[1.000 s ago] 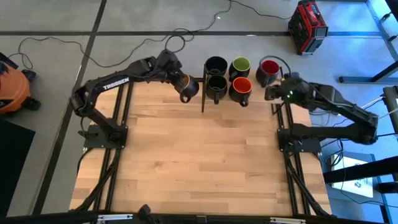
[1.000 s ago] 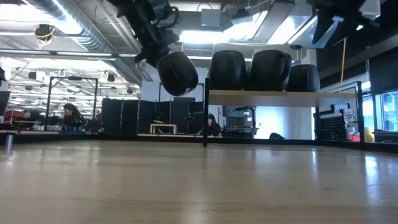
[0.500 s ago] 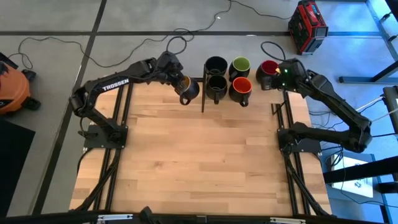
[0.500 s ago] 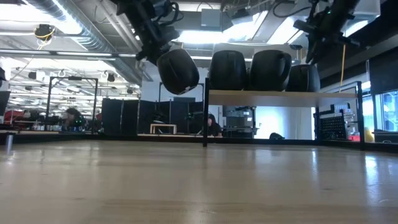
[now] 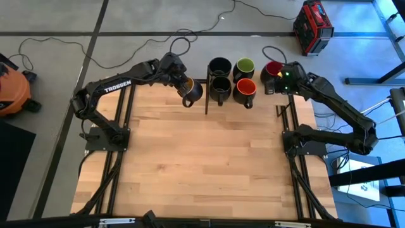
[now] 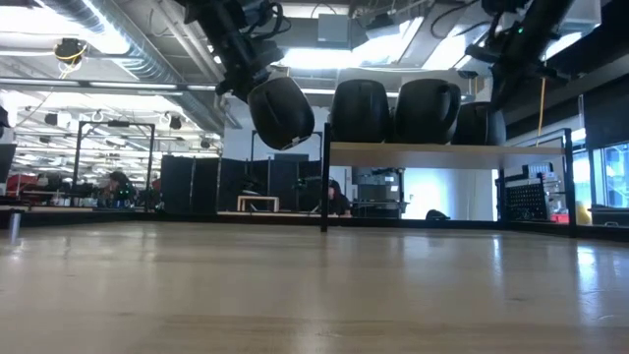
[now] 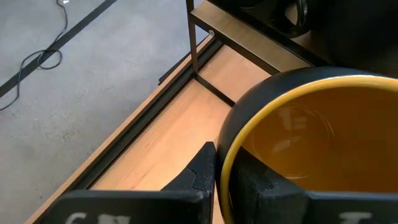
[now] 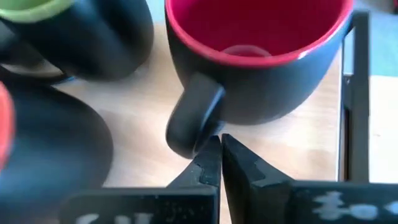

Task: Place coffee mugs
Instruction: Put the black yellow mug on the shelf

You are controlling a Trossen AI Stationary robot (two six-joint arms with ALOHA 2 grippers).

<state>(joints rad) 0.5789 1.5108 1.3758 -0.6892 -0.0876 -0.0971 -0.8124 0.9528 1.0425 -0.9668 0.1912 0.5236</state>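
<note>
My left gripper (image 7: 216, 177) pinches the rim of the yellow-lined mug (image 5: 190, 90), one finger outside the wall and one inside. I hold that mug in the air, tilted, just beside the left end of the small raised shelf (image 6: 423, 147) at the far edge of the table (image 5: 202, 164), clear of the wood below.

My right gripper (image 8: 220, 163) is at the shelf's right end. Its fingers are pressed together with only a sliver of a gap, and they hold nothing. Their tips sit right at the handle of the red-lined mug (image 8: 258, 68); whether they actually touch the handle I cannot tell from the wrist view.

That red-lined mug stands upright on the shelf's right end. Beside it stand the green-lined mug (image 5: 244, 66) and the orange-red-lined mug (image 5: 245, 88), and left of those the two black-lined mugs (image 5: 219, 66), one behind the other. From the low view these show as dark round shapes in a row on the shelf.
</note>
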